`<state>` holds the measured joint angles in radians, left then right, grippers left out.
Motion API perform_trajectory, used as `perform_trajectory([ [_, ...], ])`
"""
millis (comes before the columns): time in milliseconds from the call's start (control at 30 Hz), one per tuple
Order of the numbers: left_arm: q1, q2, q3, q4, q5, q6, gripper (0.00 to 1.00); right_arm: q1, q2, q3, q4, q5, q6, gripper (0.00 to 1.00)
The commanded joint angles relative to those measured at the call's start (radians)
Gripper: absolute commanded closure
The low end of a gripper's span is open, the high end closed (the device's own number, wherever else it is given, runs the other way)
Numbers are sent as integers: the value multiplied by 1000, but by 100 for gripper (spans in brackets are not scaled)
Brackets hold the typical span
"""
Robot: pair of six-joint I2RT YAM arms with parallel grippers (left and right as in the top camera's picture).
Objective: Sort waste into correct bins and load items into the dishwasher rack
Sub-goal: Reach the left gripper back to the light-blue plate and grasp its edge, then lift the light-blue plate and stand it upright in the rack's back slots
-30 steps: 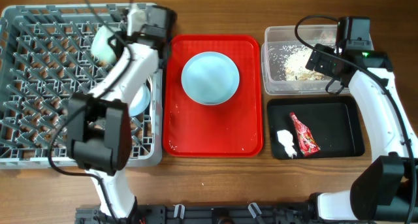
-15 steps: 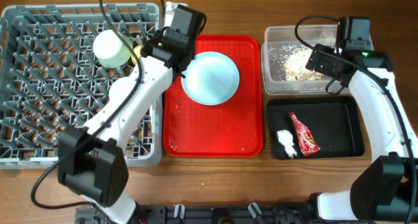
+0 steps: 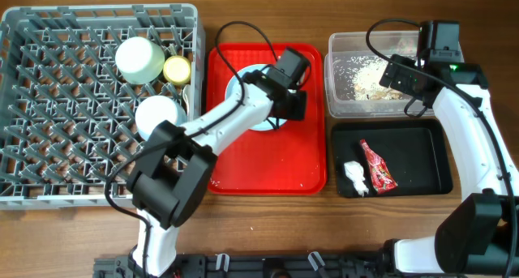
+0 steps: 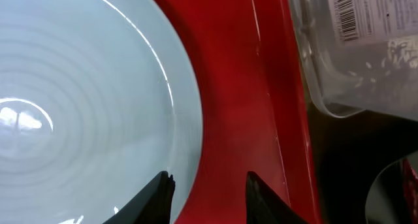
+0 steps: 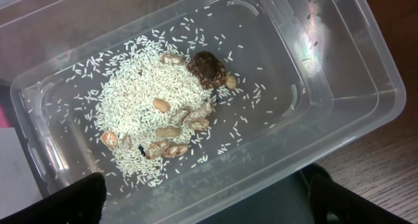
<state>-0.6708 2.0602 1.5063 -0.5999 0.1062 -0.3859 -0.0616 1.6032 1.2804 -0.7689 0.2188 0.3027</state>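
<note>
Evidently the step in hand is picking up the light blue plate (image 4: 78, 106) for the rack (image 3: 49, 83). The left tool (image 4: 209, 194) stands open over the plate's edge. One dark fingertip sits above the pale rim and the other above bare red tray (image 4: 228, 87), so the rim lies between the jaws, and nothing is gripped yet. Beyond the outer finger the tray's raised lip runs past, and the clear tub (image 4: 353, 54) is further out on that side.

The next move, as I judge it, calls for lowering until the fingers bracket the rim, closing on it, then lifting and tilting the plate upright to slot it between the pegs. The plate looks glossy and hard, with faint concentric rings and a thin, shallow rim. That offers little to pinch and could slide on the smooth tray.

The right tool (image 5: 202, 198) hangs open and empty above the tub. Directly below it lie the rice scraps (image 5: 144, 93), a loose white heap with brown nut-like lumps. Away from it on the worktop, the matte black tray (image 3: 422, 148) holds the crinkled wrapper (image 3: 378, 166) and the tissue (image 3: 354, 174). A yellow cup (image 3: 177, 69) already sits in the grey lattice.
</note>
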Motion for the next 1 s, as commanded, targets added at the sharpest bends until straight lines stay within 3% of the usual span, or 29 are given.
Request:
perform_trajectory([
  [0,-14,5,-5,9,-137,-16,66,-3,11,9,3,17,13,0],
  [167,58,1,-5,-68,-342,-172,62,-3,11,9,3,17,13,0],
  [367,181,3,-7,-167,-343,-200,61,-3,11,9,3,17,12,0],
  [633,235,5,-148,-62,-328,-233,59,-3,11,9,3,17,12,0],
  [700,233,5,-174,-33,-312,-232,73,-3,11,9,3,17,13,0],
  [733,230,5,-179,-29,-300,-232,91,-3,11,9,3,17,13,0],
  [767,229,4,-179,-28,-294,-232,96,-3,11,9,3,17,13,0],
  [967,230,-148,-120,-110,-341,-221,96,-3,11,9,3,17,12,0],
])
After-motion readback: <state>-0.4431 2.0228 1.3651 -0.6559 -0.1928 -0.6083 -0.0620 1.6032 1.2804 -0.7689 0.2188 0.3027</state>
